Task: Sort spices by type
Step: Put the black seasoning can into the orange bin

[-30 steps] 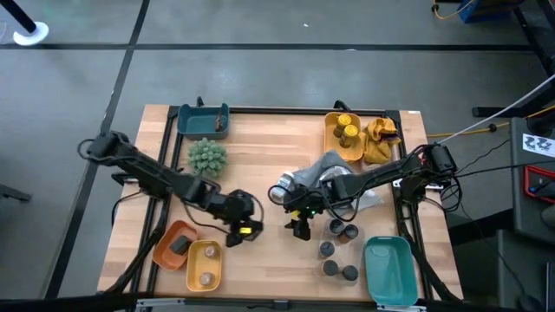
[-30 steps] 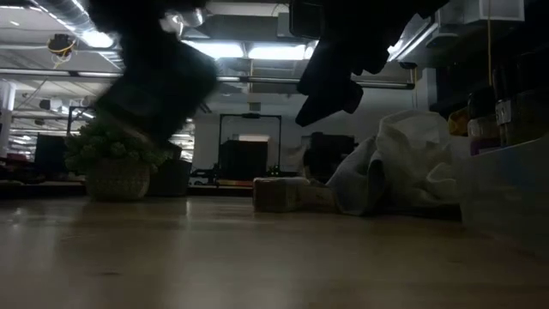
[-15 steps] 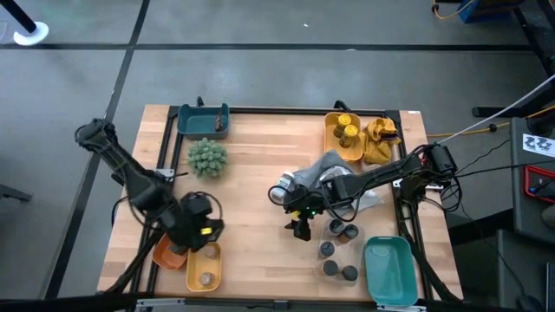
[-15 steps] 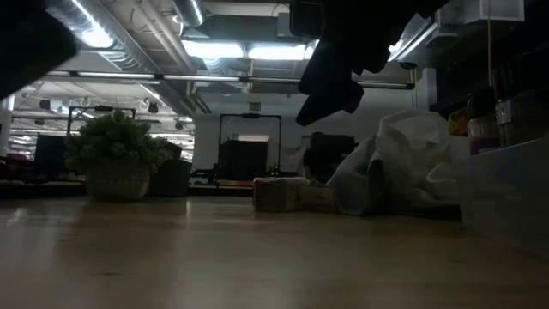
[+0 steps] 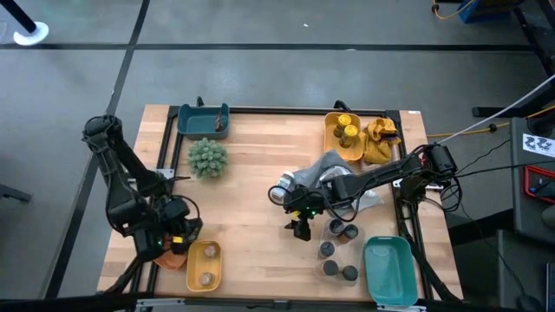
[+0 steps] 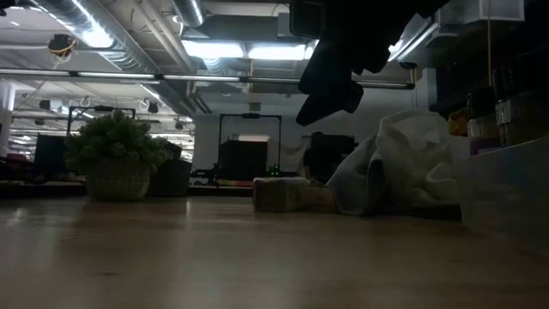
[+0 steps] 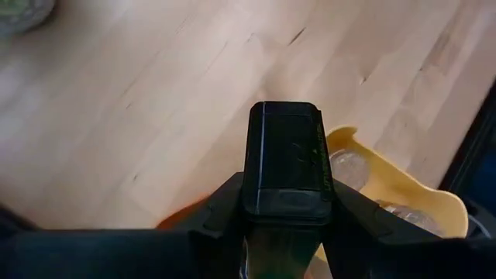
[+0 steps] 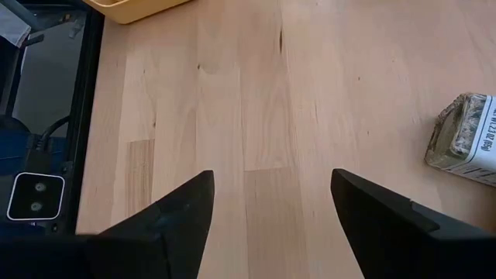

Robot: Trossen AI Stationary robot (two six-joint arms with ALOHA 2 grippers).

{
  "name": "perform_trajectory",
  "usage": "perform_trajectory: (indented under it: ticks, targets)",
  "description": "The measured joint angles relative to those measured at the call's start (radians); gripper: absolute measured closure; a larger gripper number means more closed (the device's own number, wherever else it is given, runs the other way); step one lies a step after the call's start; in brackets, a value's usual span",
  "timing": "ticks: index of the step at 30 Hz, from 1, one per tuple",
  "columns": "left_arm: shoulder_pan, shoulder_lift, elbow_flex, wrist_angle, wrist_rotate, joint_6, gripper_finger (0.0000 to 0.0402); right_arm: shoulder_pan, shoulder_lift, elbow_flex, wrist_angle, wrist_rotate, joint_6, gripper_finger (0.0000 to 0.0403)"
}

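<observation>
My left gripper (image 5: 179, 242) is at the near left, over the orange tray (image 5: 165, 255), and is shut on a dark rectangular tin (image 7: 287, 155). Beside that tray a yellow tray (image 5: 205, 265) holds two clear jars (image 7: 350, 164). My right gripper (image 5: 300, 228) hangs open above the table's middle with nothing between its fingers. Several grey-lidded jars (image 5: 337, 250) stand in a clear plastic tray to its right. One herb jar (image 8: 465, 139) lies on its side. Yellow-lidded jars (image 5: 346, 132) sit in the far yellow tray (image 5: 333, 139). My left gripper pinches the dark tin between its two fingers, one on each long side near the tin's back end (image 7: 284, 211). The fingers slant downward and lie along the tin, whose free end sticks out ahead of them. The tin is lifted clear, above the orange tray's edge (image 7: 183, 219).
A green plant ball (image 5: 207, 157) stands at the far left, with a teal tray (image 5: 204, 119) behind it. Grey and white cloths (image 5: 323, 172) lie in the middle right, and a yellow cloth (image 5: 381, 139) at the far right. Another teal tray (image 5: 388, 270) sits at the near right.
My left gripper has swung from the table's middle toward the near left corner, rolling as it went. It now hangs over the orange tray, still shut on the dark tin. It has left the low view.
</observation>
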Motion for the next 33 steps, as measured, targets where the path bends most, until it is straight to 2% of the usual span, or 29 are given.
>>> perform_trajectory:
  ticks: [7, 15, 22, 27, 33]
  targets:
    - [-0.063, 0.0, 0.0, -0.105, -0.005, -0.132, 0.0283, 0.0, 0.0, 0.0, 0.0, 0.004, 0.0, 0.0143]
    - [-0.087, 0.0, 0.0, -0.195, -0.033, -0.23, 0.0284, 0.0, 0.0, 0.0, 0.0, 0.034, -0.001, 0.0143]
    - [-0.114, 0.0, 0.0, -0.227, -0.011, -0.26, 0.0284, 0.0, 0.0, 0.0, 0.0, 0.034, -0.001, 0.0143]
    - [-0.127, 0.003, 0.0, -0.247, 0.054, -0.287, 0.0283, 0.0, 0.0, 0.0, 0.0, 0.035, -0.001, 0.0143]
    - [-0.146, 0.026, 0.0, -0.235, 0.062, -0.316, 0.0284, 0.0, 0.0, 0.0, 0.0, 0.046, -0.001, 0.0143]
